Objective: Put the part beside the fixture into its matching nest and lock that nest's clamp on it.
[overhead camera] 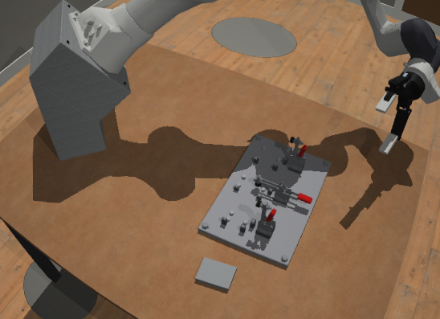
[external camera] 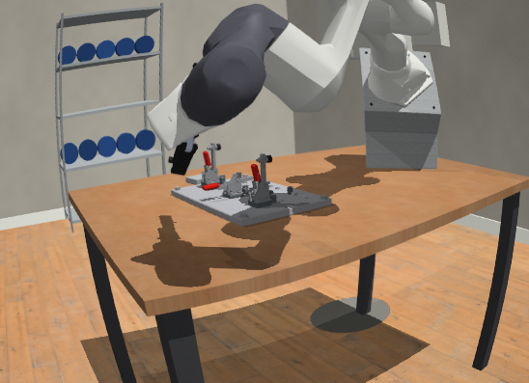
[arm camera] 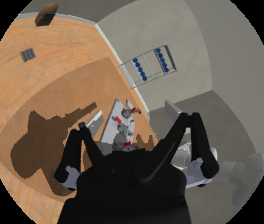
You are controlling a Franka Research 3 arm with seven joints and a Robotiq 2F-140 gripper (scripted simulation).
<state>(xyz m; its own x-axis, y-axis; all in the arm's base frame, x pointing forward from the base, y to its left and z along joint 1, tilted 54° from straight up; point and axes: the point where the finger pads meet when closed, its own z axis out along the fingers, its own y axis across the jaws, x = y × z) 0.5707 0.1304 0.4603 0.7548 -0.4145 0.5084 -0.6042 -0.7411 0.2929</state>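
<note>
arm [external camera: 309, 72]: white links | dark grey wrist | black jaws (pale pads)

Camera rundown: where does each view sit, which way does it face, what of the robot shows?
Top: high above, angled down on the fixture and loose part; arm, pedestal, open gripper show.
Exterior: room level beside the table, facing the shelf rack wall; arm and pedestal show.
Wrist: on the gripper, looking past both fingers at table edge and wall.
All three share the fixture's red clamp handles.

Bright even light from above; hard-edged arm shadow across table [overhead camera: 120, 213] and fixture plate [overhead camera: 309, 213]. Wrist view fisheye-warped, soft, black-rimmed.
</note>
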